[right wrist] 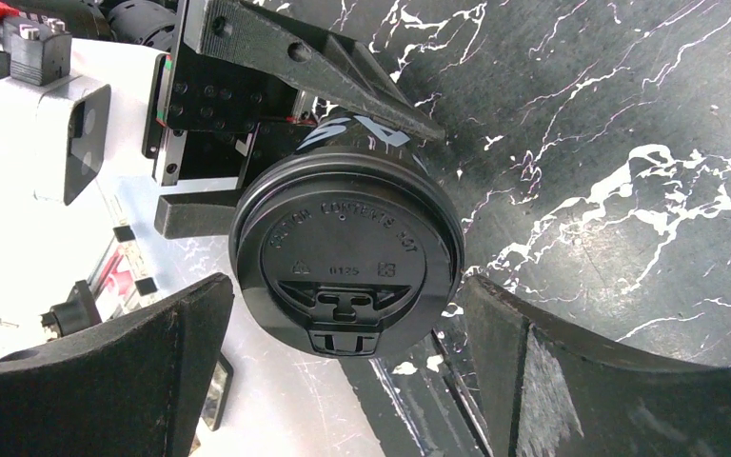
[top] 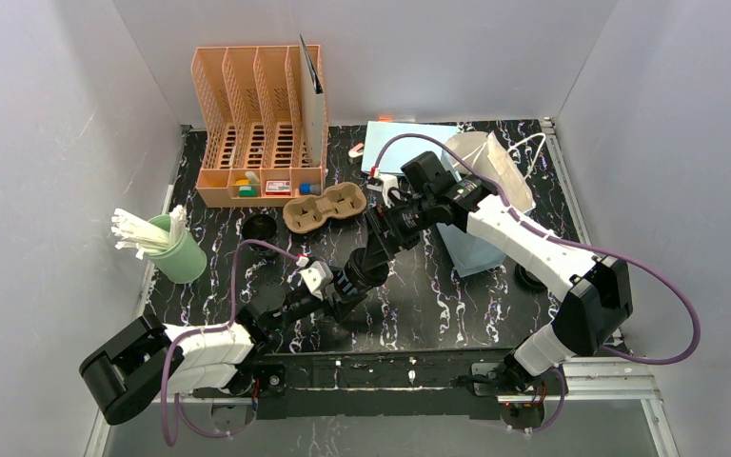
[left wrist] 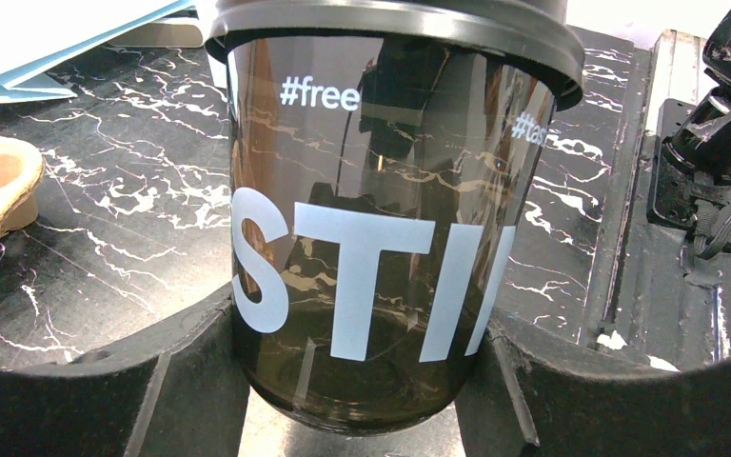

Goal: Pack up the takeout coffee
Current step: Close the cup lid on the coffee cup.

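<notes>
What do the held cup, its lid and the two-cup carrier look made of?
The cup looks like smoky brown translucent plastic, glossy: the table's veins and reflections show in its wall. The lid looks like black moulded plastic, semi-matte, with embossed lettering and a sip tab. The carrier is probably moulded pulp: brown, matte, with soft rounded wells.

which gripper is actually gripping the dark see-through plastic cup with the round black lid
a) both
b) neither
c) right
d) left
d: in the left wrist view the left gripper has a finger pressed against each side of the dark see-through plastic cup, while the right gripper hangs open above it, fingers clear of the round black lid.
</notes>
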